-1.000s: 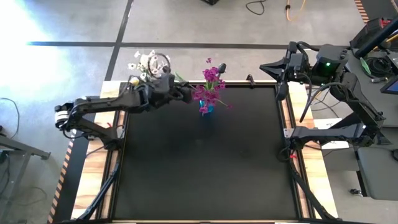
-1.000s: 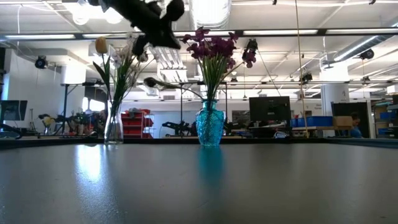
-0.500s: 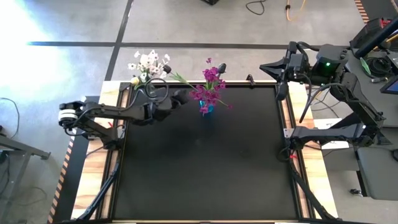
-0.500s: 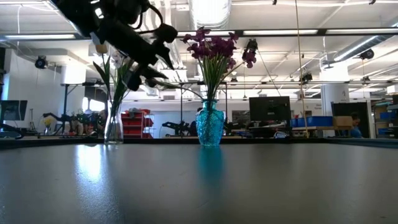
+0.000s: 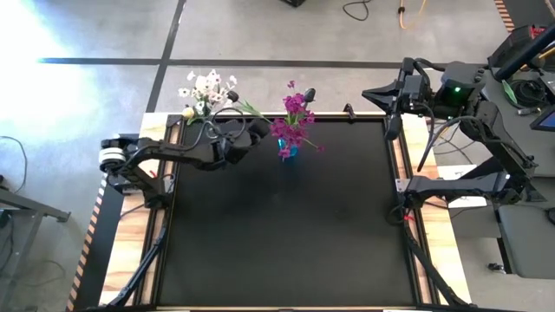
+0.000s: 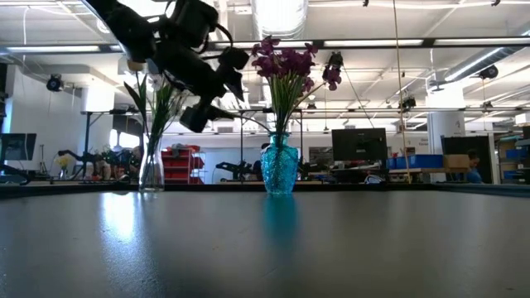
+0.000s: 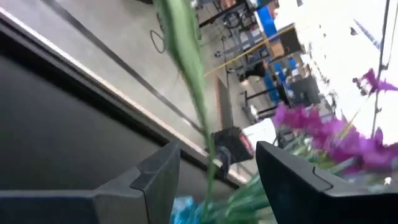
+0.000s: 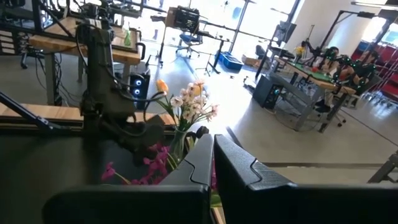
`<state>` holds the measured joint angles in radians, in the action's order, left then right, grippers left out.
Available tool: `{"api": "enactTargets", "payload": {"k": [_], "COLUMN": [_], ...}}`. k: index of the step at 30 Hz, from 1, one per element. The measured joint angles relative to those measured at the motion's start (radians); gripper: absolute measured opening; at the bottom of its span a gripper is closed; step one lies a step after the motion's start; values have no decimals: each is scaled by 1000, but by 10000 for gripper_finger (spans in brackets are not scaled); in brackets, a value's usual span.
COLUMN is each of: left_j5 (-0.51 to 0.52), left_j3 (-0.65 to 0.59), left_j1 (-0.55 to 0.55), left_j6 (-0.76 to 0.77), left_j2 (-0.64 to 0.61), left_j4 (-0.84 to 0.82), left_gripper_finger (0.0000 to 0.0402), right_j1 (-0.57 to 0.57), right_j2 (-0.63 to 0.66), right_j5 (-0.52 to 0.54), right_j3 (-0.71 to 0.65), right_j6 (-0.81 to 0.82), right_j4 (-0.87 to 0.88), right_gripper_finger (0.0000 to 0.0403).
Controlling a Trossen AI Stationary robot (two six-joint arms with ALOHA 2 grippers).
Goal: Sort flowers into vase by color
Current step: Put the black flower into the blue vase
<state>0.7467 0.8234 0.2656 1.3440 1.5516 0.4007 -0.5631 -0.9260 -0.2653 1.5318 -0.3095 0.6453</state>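
Note:
A blue vase (image 5: 287, 151) (image 6: 279, 165) stands at the table's far edge holding magenta sprays (image 5: 293, 117) (image 6: 286, 62) and a dark bud (image 5: 310, 94). Left of it, a clear vase (image 6: 151, 170) holds white blossoms (image 5: 206, 87) and a cream bud (image 6: 134, 60). My left gripper (image 5: 257, 133) (image 6: 217, 89) hangs open between the two vases, just left of the magenta sprays. In the left wrist view a green stem (image 7: 193, 81) runs between its fingers, apart from both. My right gripper (image 5: 368, 94) (image 8: 213, 155) is shut and raised at the far right corner.
The black table top (image 5: 286, 225) stretches from the vases to the near edge. Wooden side rails (image 5: 130, 251) and the arm bases flank it. A small dark fixture (image 5: 349, 110) sits on the far edge right of the blue vase.
My left gripper has sunk from above the flower heads to about mid-stem height, has rolled about its own axis and has opened from shut. It stays just left of the blue vase. The flowers in both vases stand as before.

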Motion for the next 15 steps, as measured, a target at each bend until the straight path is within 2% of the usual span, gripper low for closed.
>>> {"api": "enactTargets", "payload": {"k": [15], "left_j5": [4], "left_j3": [29], "left_j1": [113], "left_j6": [28], "left_j2": [34], "left_j4": [20], "left_gripper_finger": [192], "right_j1": [0], "right_j2": [0], "right_j5": [-4], "right_j3": [0], "right_j6": [-6], "right_j4": [0], "right_gripper_finger": [9]}}
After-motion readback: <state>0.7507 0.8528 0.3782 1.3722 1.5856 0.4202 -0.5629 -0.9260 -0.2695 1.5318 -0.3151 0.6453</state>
